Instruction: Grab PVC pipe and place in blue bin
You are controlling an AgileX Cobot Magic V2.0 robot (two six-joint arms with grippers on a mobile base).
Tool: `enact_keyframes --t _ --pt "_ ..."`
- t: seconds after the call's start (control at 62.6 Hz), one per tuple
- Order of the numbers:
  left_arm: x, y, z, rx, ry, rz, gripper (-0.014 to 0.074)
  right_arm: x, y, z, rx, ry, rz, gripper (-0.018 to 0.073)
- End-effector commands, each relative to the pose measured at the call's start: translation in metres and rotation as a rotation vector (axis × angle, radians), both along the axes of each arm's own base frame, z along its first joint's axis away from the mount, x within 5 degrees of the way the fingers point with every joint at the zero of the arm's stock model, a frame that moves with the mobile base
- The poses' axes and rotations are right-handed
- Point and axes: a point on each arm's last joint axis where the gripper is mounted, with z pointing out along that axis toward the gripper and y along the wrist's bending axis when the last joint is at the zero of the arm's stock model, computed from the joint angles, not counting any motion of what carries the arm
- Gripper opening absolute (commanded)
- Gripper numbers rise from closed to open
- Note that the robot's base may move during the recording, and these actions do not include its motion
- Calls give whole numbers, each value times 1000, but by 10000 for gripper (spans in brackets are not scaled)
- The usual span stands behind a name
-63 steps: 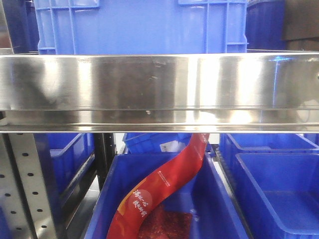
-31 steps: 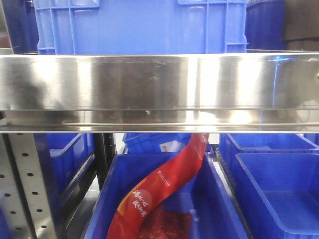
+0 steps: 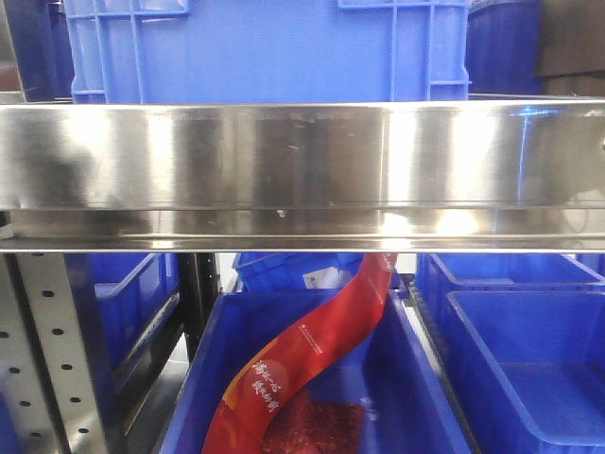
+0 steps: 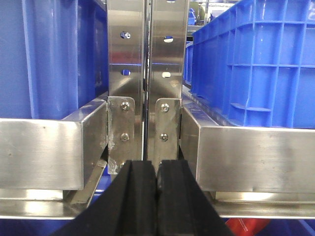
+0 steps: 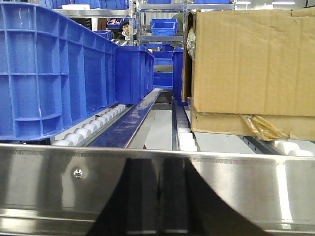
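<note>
1. While no PVC pipe shows in any view, the front view has a steel rail (image 3: pixel 302 170) across the middle; a blue bin (image 3: pixel 265 52) sits above it, and below lies a bin (image 3: pixel 416 378) holding a red packet (image 3: pixel 312 350)
2. Left gripper (image 4: pixel 157 196): black fingers (image 4: pixel 140 196) pressed together, holding nothing, facing twin steel posts (image 4: pixel 147 73) between two bins
3. Right gripper: black fingers closed together in front of a rail (image 5: pixel 157 191); beyond it, a bin (image 5: pixel 49 69) at left, rollers (image 5: pixel 184 137) in the middle, a cardboard box (image 5: pixel 251 64) at right
</note>
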Motion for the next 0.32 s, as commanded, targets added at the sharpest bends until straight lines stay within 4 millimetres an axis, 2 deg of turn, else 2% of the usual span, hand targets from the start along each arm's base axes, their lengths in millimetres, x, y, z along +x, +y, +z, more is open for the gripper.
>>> enact_keyframes --t 0.0,0.304 --pt "-1 0 3 4 -28 -5 -111 0 0 2 -7 -20 -5 -168" --pt "-1 0 3 4 -28 -5 -111 0 0 2 -7 -20 -5 -168"
